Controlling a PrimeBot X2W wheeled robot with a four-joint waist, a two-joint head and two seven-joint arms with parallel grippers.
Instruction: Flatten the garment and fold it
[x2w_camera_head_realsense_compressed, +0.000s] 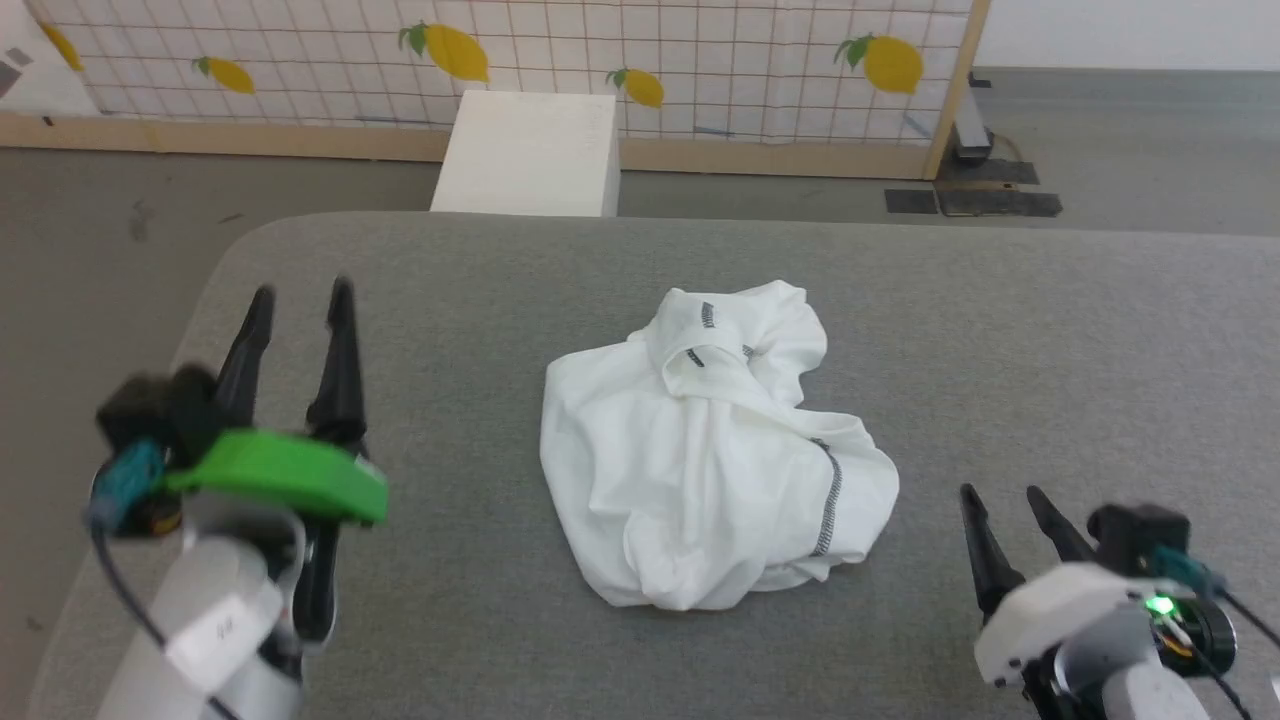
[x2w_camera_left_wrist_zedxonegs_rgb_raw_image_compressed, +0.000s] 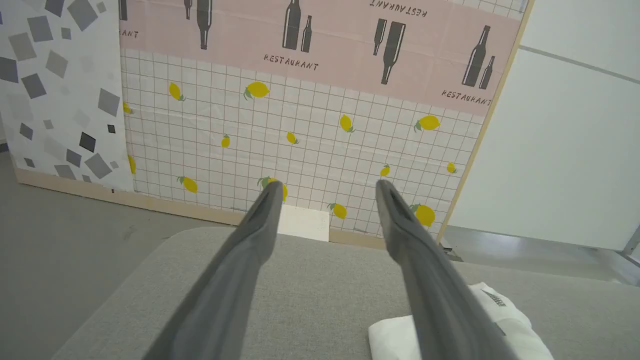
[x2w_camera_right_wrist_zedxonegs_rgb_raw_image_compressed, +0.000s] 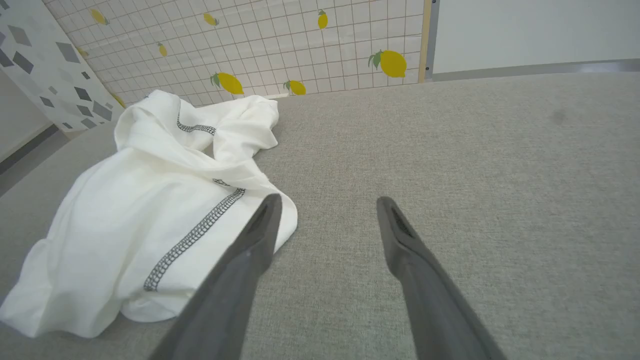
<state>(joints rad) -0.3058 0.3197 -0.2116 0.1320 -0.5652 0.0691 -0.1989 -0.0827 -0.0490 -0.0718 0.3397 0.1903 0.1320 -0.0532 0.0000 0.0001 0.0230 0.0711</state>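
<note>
**Crumpled T-shirt mid-table, both pincers spread and empty**

The only writing that can be read is the word "RESTAURANT", printed several times among dark bottle shapes on a pink panel (x2w_camera_left_wrist_zedxonegs_rgb_raw_image_compressed: 291, 62) in the left wrist view (once upside down at the top edge). Below it a gridded panel (x2w_camera_head_realsense_compressed: 700, 50) printed with yellow lemons is seen. A small pale tag (x2w_camera_head_realsense_compressed: 222, 628) on the left forearm carries marks that may be characters, but they are too blurred to be read.

The garment (x2w_camera_head_realsense_compressed: 700, 470) lies bunched in a heap at the middle of the grey padded table (x2w_camera_head_realsense_compressed: 1000, 330), with dark zigzag seams showing on its far and right folds. A white box (x2w_camera_head_realsense_compressed: 530, 150) stands on the floor beyond the table's far edge.

The left gripper (x2w_camera_head_realsense_compressed: 302, 290) is held above the table's left side, well apart from the garment, its fingers pointing away and spread wide with nothing between them. The right gripper (x2w_camera_head_realsense_compressed: 1002, 492) is held low at the near right, just beside the garment's right edge, likewise spread and empty.
</note>
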